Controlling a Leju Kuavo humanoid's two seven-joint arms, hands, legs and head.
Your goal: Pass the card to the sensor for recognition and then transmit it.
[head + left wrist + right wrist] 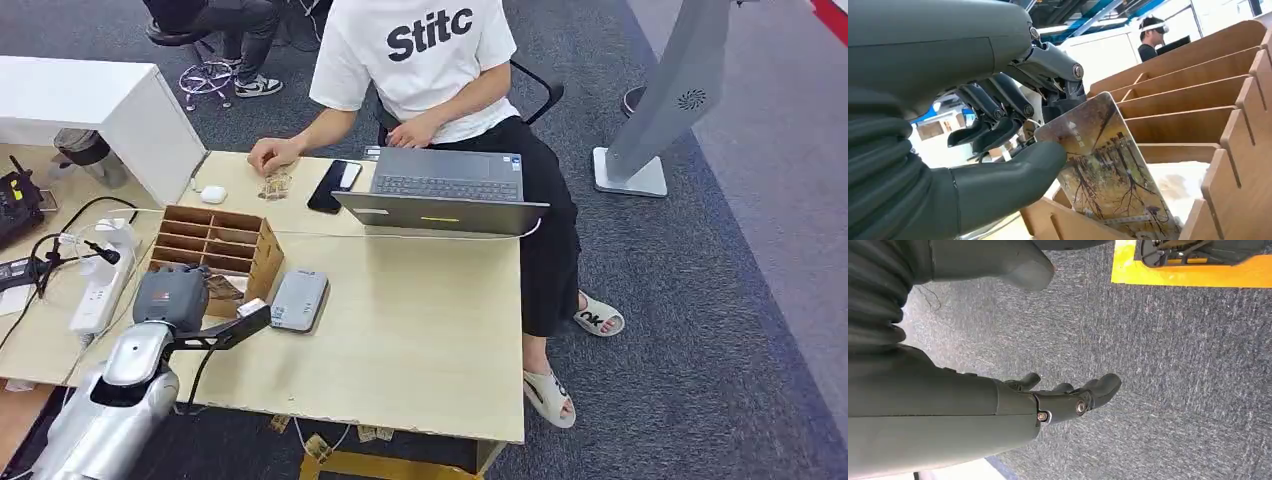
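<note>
- Left robot hand [1013, 145] — thumb and fingers pinch a glossy card printed with bare trees [1108, 170], its lower edge down among the dividers of the slotted wooden card rack [215, 245].
- Flat grey rounded sensor pad [299, 299] lies on the pale wooden worktop [420, 340], just beside the rack.
- Right robot hand [1068, 400] — grasps nothing, fingers loosely extended above grey carpet [1173, 365].

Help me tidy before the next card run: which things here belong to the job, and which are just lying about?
Belongs to the job:
- card, pinched by the left robot hand
- wooden card rack
- grey sensor pad

Just lying about:
- laptop
- phone
- earbud case
- power strip
</note>
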